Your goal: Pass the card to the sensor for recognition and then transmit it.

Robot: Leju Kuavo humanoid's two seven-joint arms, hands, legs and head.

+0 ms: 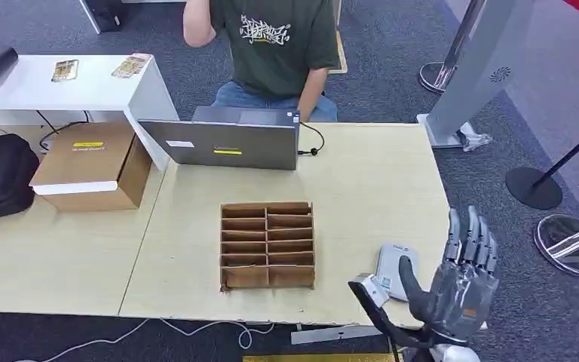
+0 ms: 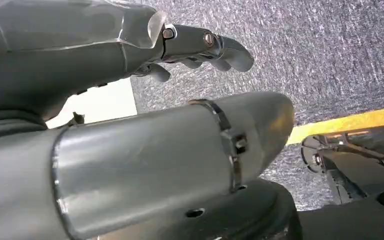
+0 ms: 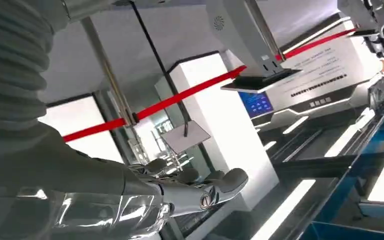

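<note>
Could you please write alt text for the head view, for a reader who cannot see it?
The right robot hand is raised, fingers spread and empty, beside a grey card sensor at the wooden table's near right edge. A cardboard slotted organizer sits mid-table, and a person sits behind a laptop.

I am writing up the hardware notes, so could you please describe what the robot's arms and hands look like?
The right hand is glossy dark grey with a thick thumb, jointed lighter fingers and a small round emblem on the palm. The left hand shows grey shells, silver screws at the joints and a metal band around the thumb. A grey ribbed cover wraps the wrist.
</note>
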